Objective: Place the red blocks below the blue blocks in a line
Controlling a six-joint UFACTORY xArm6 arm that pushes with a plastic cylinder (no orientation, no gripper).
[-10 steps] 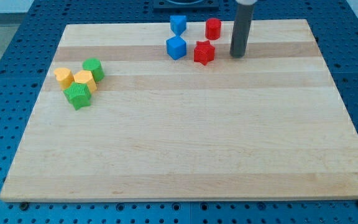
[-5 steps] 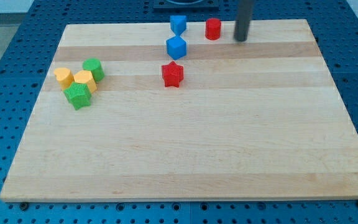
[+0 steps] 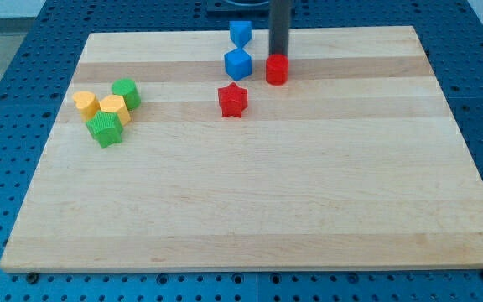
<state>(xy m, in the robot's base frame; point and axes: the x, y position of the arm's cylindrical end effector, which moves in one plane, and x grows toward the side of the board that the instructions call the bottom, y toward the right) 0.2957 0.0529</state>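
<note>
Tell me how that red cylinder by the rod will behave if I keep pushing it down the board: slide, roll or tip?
The red cylinder stands upright on its flat end, so it should slide, not roll. It looks squat, so tipping seems unlikely. My tip sits just above it in the view; an off-centre push on the round wall could let it slip sideways.

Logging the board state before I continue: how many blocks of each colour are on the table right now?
Red: 2, a star and a cylinder
Blue: 2, the upper and the lower
Yellow: 2, one and another
Green: 2, a cylinder and a star
Total: 8
My tip sits just behind the red cylinder.
</note>
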